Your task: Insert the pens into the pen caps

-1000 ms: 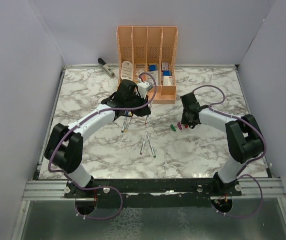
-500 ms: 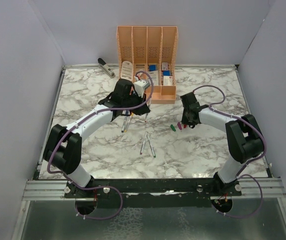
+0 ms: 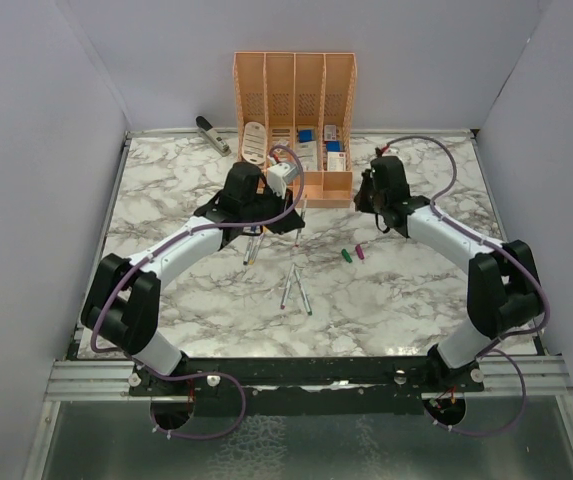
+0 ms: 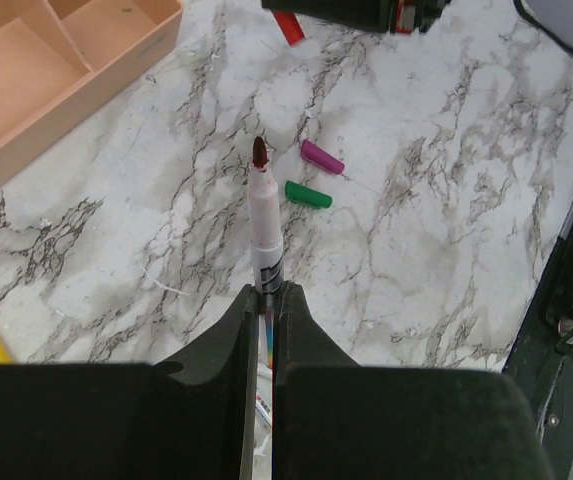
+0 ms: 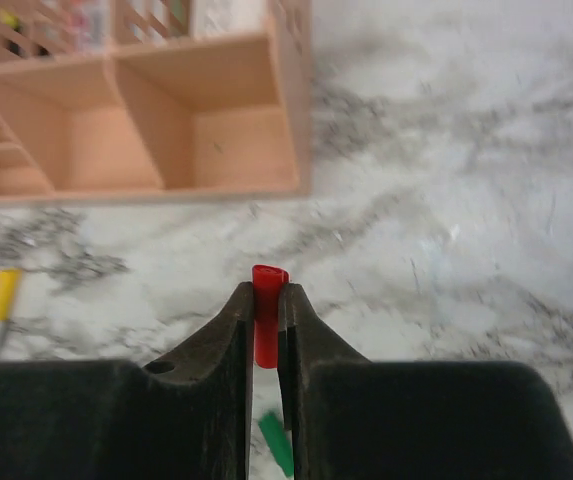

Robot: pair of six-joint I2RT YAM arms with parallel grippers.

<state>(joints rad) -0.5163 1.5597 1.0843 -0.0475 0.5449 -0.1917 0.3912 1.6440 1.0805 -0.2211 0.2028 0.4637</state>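
Note:
My left gripper [image 4: 266, 292] is shut on a silver-grey pen [image 4: 264, 225] with a dark red tip, held above the marble and pointing away; in the top view it [image 3: 292, 216] is near the organiser. My right gripper [image 5: 266, 290] is shut on the red cap [image 5: 267, 300], open end up, raised at the back right [image 3: 371, 196]. The green cap [image 4: 308, 194] and purple cap [image 4: 322, 157] lie side by side on the table [image 3: 346, 255]. Two pens [image 3: 296, 287] lie in the middle. Two more [image 3: 251, 248], with yellow and blue ends [image 5: 1, 295], lie under the left arm.
The peach desk organiser [image 3: 294, 110] stands at the back centre, its low front tray [image 5: 196, 130] just beyond both grippers. A grey stapler [image 3: 211, 133] lies at the back left. Grey walls close in both sides.
My right gripper has lifted off the caps with the red cap and moved back toward the organiser. My left gripper, still holding the pen, has barely moved.

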